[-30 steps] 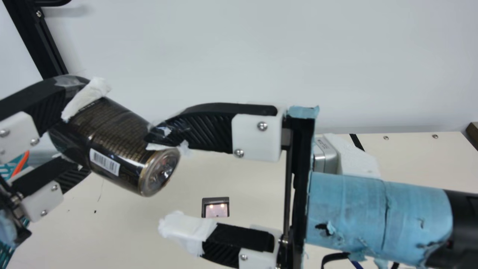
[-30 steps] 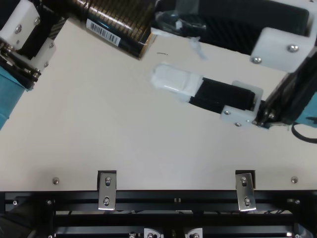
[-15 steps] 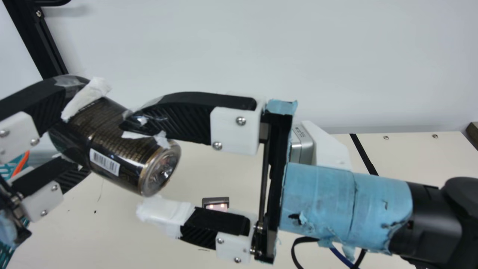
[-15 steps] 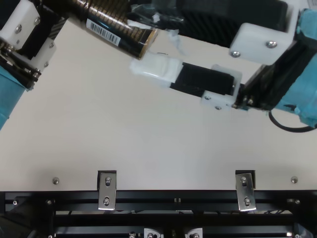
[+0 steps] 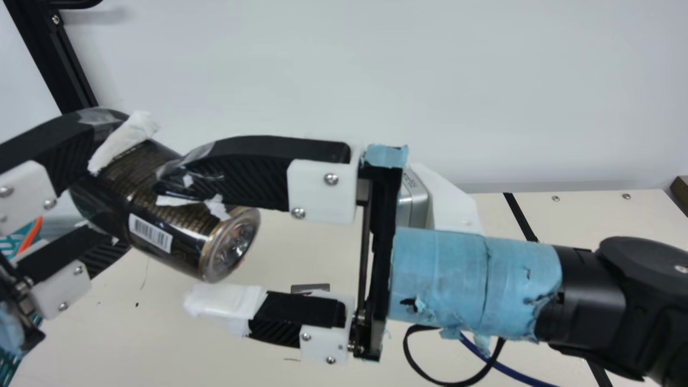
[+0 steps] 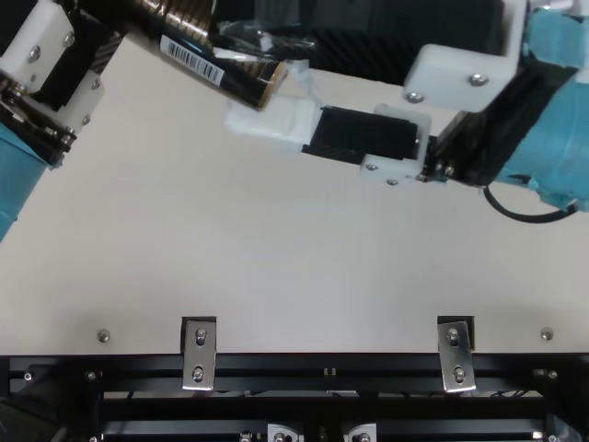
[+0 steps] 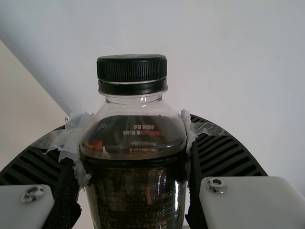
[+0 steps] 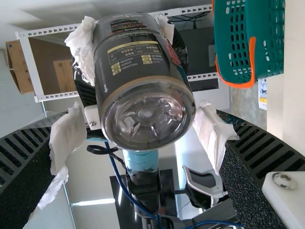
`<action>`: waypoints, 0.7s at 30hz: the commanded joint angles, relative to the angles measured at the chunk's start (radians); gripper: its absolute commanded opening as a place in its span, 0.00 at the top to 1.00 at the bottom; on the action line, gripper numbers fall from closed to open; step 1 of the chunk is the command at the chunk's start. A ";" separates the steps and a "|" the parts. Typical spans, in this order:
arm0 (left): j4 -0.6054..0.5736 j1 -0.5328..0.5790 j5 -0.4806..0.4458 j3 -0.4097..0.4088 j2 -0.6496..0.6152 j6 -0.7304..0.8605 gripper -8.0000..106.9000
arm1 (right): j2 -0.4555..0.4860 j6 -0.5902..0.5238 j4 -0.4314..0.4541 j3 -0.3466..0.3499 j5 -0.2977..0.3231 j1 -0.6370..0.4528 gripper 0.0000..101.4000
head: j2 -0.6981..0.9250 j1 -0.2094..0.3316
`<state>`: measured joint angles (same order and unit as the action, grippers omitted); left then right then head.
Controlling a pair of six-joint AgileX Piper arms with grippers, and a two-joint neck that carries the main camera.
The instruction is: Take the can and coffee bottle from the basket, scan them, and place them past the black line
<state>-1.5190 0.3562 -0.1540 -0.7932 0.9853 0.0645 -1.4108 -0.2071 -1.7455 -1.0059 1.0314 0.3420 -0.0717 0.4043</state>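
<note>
The coffee bottle (image 5: 177, 215) is gripped by the left gripper (image 5: 126, 185) at nine o'clock, main view. The right gripper (image 5: 174, 242), open astride its base, should be centred and closed before release.

The left gripper (image 5: 123, 185) holds the bottle (image 5: 161, 209) between its 2 fingers, tilted, base down toward the right, above the table (image 5: 204, 355). 1 barcode (image 5: 150, 233) shows. The right gripper (image 5: 174, 242) has its 2 fingers wide apart at the base end, the upper 1 overlapping the bottle; contact is unclear. Its lower finger partly hides the scanner (image 5: 310, 288). The black line (image 5: 520, 217) runs at right; the basket (image 5: 11, 244) is at the left edge.
</note>
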 commanded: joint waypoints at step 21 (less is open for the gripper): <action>-0.001 0.000 0.002 0.000 0.000 0.000 0.84 | -0.056 0.049 0.000 -0.121 0.023 0.000 0.00 | -0.010 0.022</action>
<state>-1.5213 0.3562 -0.1521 -0.7932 0.9853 0.0645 -1.4643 -0.1576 -1.7347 -1.1271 1.0597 0.3383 -0.0717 0.4095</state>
